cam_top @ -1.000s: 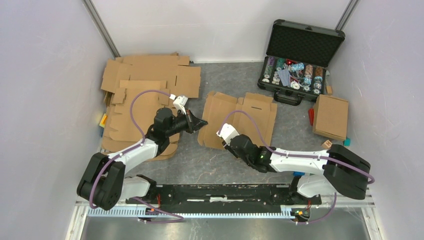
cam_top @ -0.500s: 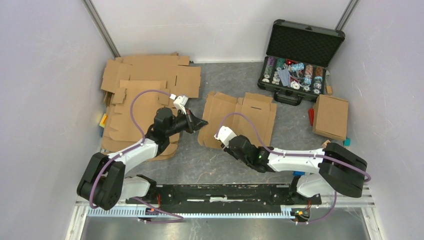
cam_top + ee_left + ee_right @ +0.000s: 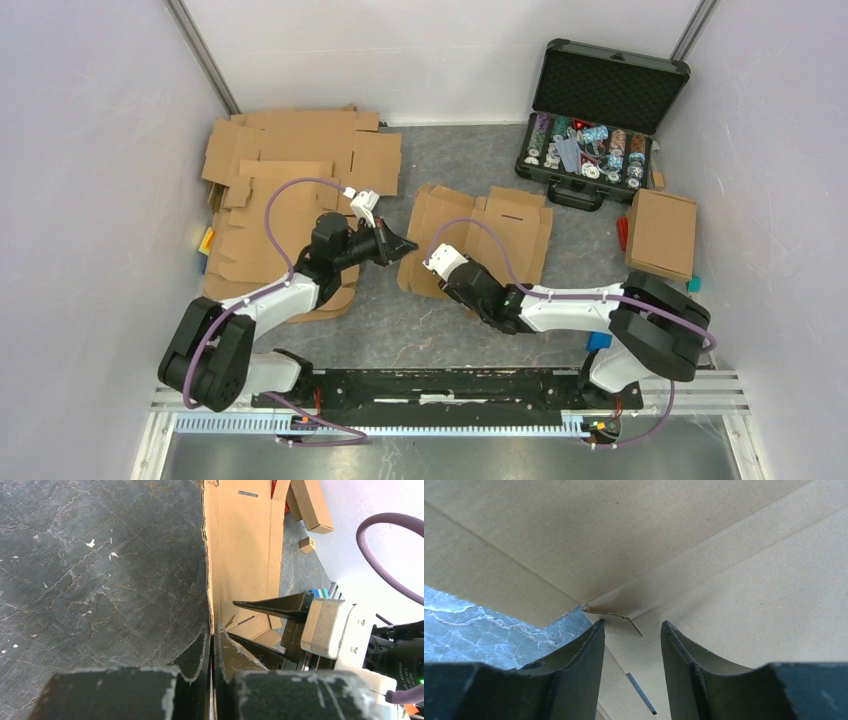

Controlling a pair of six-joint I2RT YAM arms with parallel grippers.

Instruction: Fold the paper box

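Box [image 3: 505,235] lies as a flat cardboard blank at the centre of the table [image 3: 460,150]. Right gripper [image 3: 631,625], at its 7 o'clock corner, stands half open, jaws astride a small torn notch [image 3: 616,616], holding nothing. Left gripper [image 3: 212,628], at its 9 o'clock edge, is closed on that edge. Case [image 3: 590,150] stands open at 1 o'clock.

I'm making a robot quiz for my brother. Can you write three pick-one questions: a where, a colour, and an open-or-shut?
1. Where is the black case? A far right B near left C between the arms
2. What colour are the arm cables? A green B purple C yellow
3. The right gripper is: A shut B hidden C open
Answers: A, it stands by the far right wall; B, the loops show purple; C, its fingers stand apart over the flat cardboard.
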